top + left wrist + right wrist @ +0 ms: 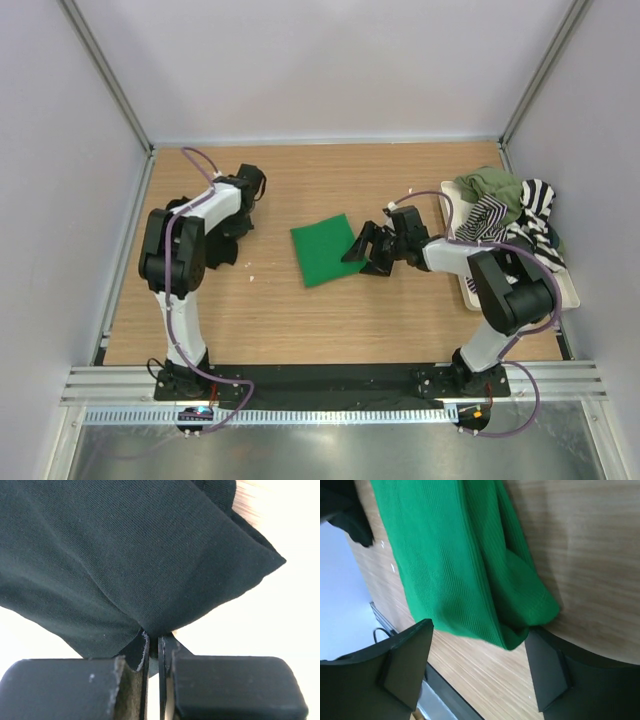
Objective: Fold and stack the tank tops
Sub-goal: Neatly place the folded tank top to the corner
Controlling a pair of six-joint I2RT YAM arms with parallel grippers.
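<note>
Left tool [152, 647] clamps black top [130, 555] | green top [455, 560] partly cropped

Black tank top [125, 555] matt knit; green tank top [465, 555] ribbed.

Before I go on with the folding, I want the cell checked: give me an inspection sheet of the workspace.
Surface: wooden table, grain showing.
Job's things: green tank top folded flat mid-table; black tank top pinched at the left; olive tank top and striped tank top heaped unfolded on the white tray at the right.
Clutter: tiny pale specks left of the green tank top.
Claws: left claw shut on the black tank top; right claw open, fingers either side of a corner of the green tank top.
Cables: a purple cable loops along each arm.
Surroundings: plain pale walls, metal frame posts.
</note>
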